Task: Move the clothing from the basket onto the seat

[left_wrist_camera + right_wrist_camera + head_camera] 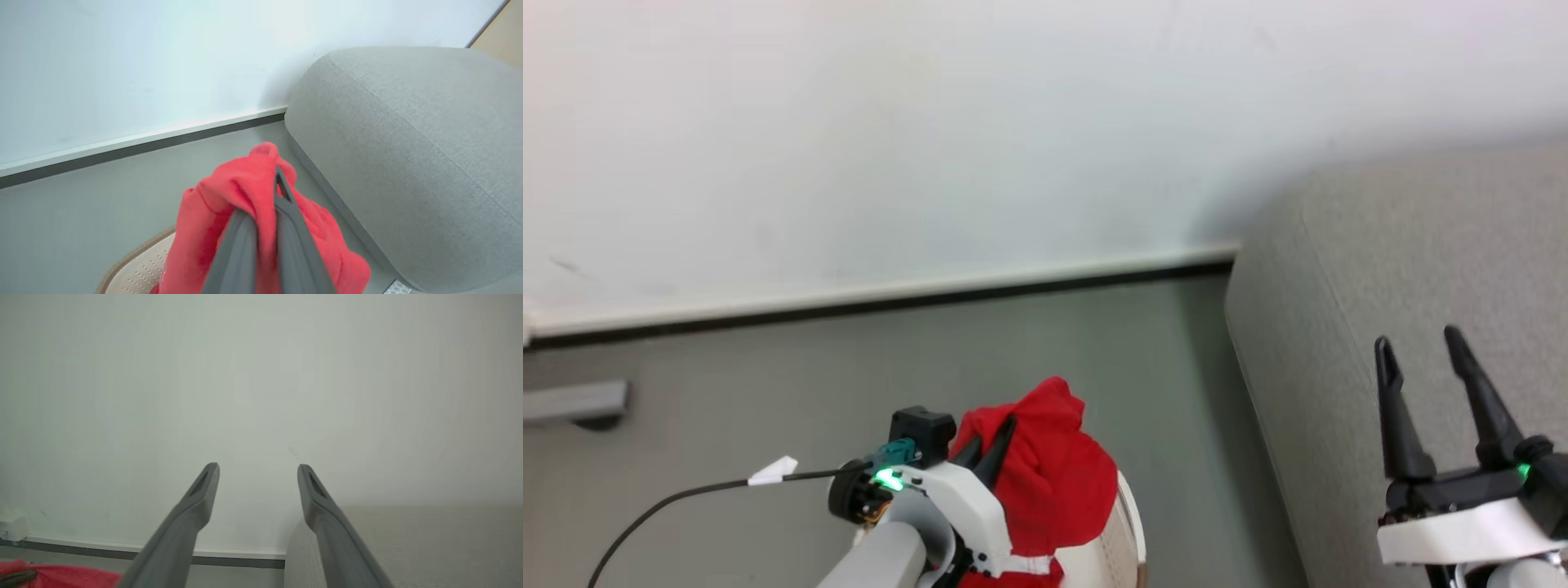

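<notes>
Clothing: a bright red bundle of clothing (1054, 474) is bunched around the fingers of the left tool (994, 437). It rises a little past the fingertips and hangs down on their right side.
White stripe: it runs across the red fabric low down, just beside the tool's white body.
Left tool: closed on the clothing, with red cloth pinched between its two dark fingers.
Basket: the cream perforated basket (1125, 531) sits below the tool, under the hanging cloth.
Floor: a strip of grey floor (1176, 408) lies between the clothing and the sofa.
Sofa: the light-grey sofa (1380, 269) stands to the right of the left tool, apart from the cloth.
Right tool: the right tool (1417, 339) is over the sofa's edge, its fingers spread with nothing between them.
</notes>
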